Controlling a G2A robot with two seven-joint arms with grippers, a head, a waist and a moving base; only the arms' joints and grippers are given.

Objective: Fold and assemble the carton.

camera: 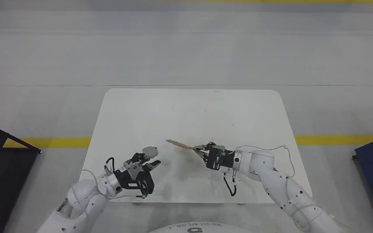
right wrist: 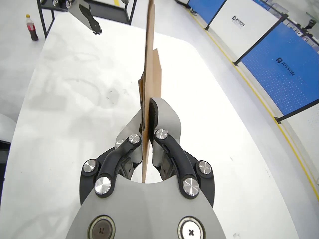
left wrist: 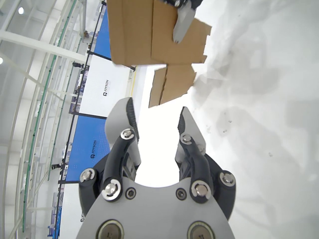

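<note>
Dull, even overhead light falls on the white table (camera: 175,110) in the top view, turning its surface light grey and keeping shadows faint. In the left wrist view, round ceiling lamps (left wrist: 21,10) glow high in the hall, and the table burns out to blank white between the fingers of the left pincer (left wrist: 156,104). A soft grey shadow spreads on the table beside the carton (left wrist: 139,30). In the right wrist view, glare pools on the table by the right pincer (right wrist: 147,105), whose bolts (right wrist: 160,133) catch small highlights. Roof beams (left wrist: 37,44) and partition panels (right wrist: 286,68) bow toward the edges of the wrist views.
</note>
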